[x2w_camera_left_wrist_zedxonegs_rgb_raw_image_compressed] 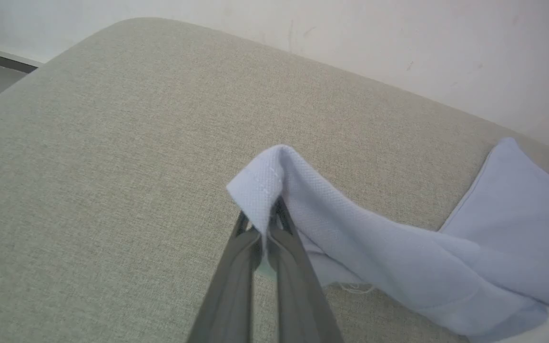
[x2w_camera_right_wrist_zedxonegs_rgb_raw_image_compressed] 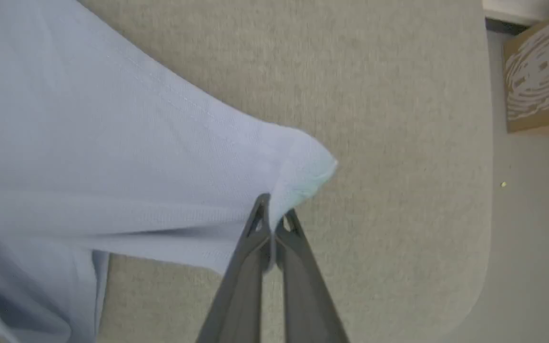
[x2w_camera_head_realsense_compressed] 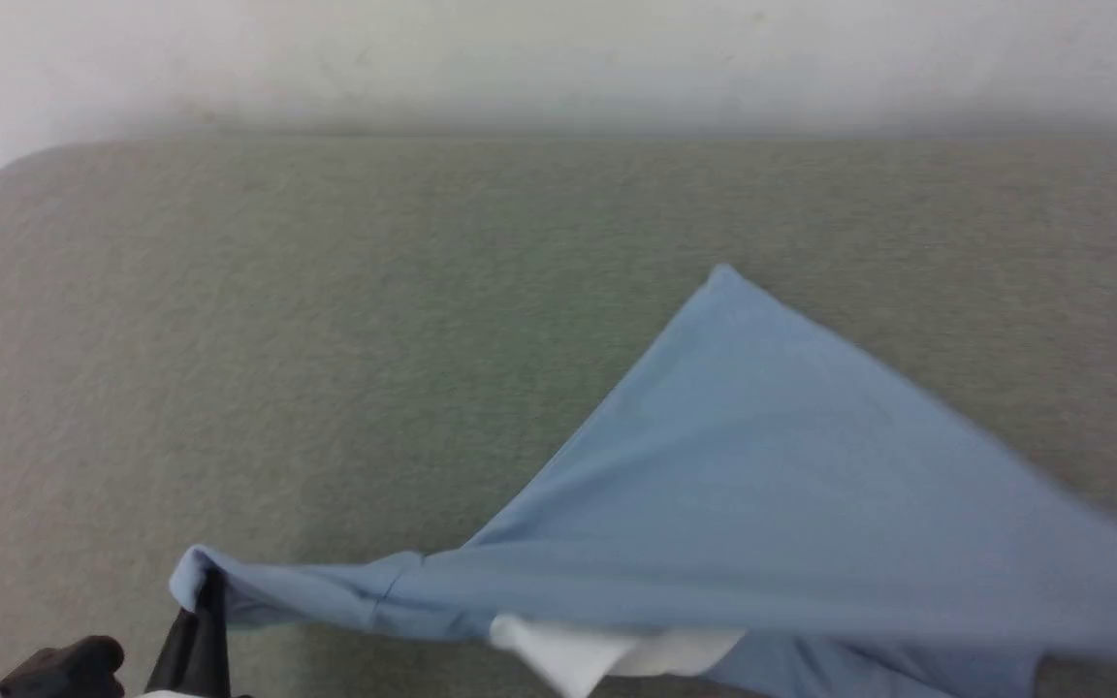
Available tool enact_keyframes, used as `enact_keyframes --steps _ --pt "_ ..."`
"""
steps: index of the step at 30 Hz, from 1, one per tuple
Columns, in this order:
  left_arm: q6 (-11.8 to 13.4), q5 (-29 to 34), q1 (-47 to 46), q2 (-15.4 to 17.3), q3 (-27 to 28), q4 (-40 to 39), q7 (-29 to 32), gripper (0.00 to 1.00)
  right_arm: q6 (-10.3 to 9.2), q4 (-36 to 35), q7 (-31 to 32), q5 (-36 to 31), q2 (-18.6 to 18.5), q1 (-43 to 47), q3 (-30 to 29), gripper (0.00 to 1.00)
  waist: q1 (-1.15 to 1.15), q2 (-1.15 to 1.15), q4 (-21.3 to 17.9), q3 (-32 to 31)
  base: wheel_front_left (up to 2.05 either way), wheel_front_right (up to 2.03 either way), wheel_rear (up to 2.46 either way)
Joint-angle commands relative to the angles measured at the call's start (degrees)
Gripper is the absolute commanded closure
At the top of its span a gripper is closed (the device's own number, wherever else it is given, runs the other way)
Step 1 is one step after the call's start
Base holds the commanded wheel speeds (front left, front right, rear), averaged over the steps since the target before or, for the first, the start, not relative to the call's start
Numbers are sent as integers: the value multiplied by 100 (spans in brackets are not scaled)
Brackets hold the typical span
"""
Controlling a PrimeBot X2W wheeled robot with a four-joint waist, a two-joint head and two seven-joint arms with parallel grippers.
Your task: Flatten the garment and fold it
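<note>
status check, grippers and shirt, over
Left gripper shut on shirt edge. Right gripper shut on its other end. Shirt stretched between them, far corner on cushion, not yet folded. Box on floor, off to the side.

Soft, even light, faint shadows; head view blurred, the garment (x2w_camera_head_realsense_compressed: pixel 772 485) smeared at right; wrist views sharper.
</note>
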Motion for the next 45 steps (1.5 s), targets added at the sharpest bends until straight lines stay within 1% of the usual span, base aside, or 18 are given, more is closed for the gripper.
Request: enact_keyframes --steps 1,4,7,8,9,11,12,15,18,21,24,28,32,35,37,41,44,45 --pt "6 -40 57 39 95 40 -45 100 -12 -239 105 -23 474 562 -245 100 1 0 -587 -375 0 0 0" --pt "-9 -78 72 58 149 115 -75 100 -12 -590 320 -71 1334 1465 -563 100 1 0 -699 -389 0 0 0" --pt "-46 -107 57 83 152 174 -65 100 -12 -832 604 -101 2057 2054 -708 100 1 0 -753 -379 0 0 0" --pt "-54 -112 49 92 150 191 -57 100 -12 -919 674 -74 2276 2163 -725 69 1 0 -764 -373 0 0 0" --pt "-58 -120 43 96 153 208 -53 100 -12 -1014 690 -42 2448 2213 -737 0 1 0 -783 -370 0 0 0" --pt "-60 -122 34 107 152 229 -46 100 -12 -1211 480 70 2674 2152 -791 0 1 0 -810 -361 0 0 0" --pt "-62 -121 25 111 146 234 -43 100 -12 -1291 302 79 2717 2065 -832 0 1 0 -819 -358 0 0 0" --pt "-70 -103 -24 121 115 208 -33 100 -12 -1434 -561 -54 2692 1579 -989 0 1 0 -824 -334 0 0 0" --pt "-61 -82 -86 122 93 151 -30 100 -12 -1246 -1350 -220 2614 902 -950 0 1 0 -818 -283 0 0 0" --pt "-62 -42 -192 126 45 69 -14 100 -12 -795 -1824 -297 2478 154 -588 0 1 0 -763 -145 0 0 0" --pt "-82 24 -379 118 -51 -29 8 100 -12 -255 -1918 -293 2287 -623 45 0 1 0 -650 81 0 0 0" --pt "-134 122 -660 62 -236 -97 13 100 -12 519 -1614 -252 2057 -1647 984 0 1 0 -427 363 0 0 0" --pt "-193 199 -922 -17 -422 -100 17 100 -12 1199 -907 -50 1771 -2521 1825 0 1 0 -188 580 0 0 0" --pt "-226 244 -1072 -88 -548 -74 6 100 -12 1596 -372 143 1631 -3057 2306 0 1 0 -45 701 0 0 0" --pt "-246 256 -1157 -140 -617 -47 -3 100 -12 1822 -150 206 1561 -3360 2594 0 1 0 21 762 0 0 0" --pt "-272 251 -1255 -203 -691 30 -11 100 -12 2345 84 266 1500 -3811 3146 0 1 0 84 815 0 0 0" --pt "-287 250 -1300 -221 -722 81 -19 100 -12 2822 542 422 1480 -3942 3580 0 1 0 116 798 0 0 0" --pt "-291 250 -1311 -225 -731 96 -19 100 -12 2956 737 508 1481 -3946 3708 59 1 0 125 781 0 0 0"
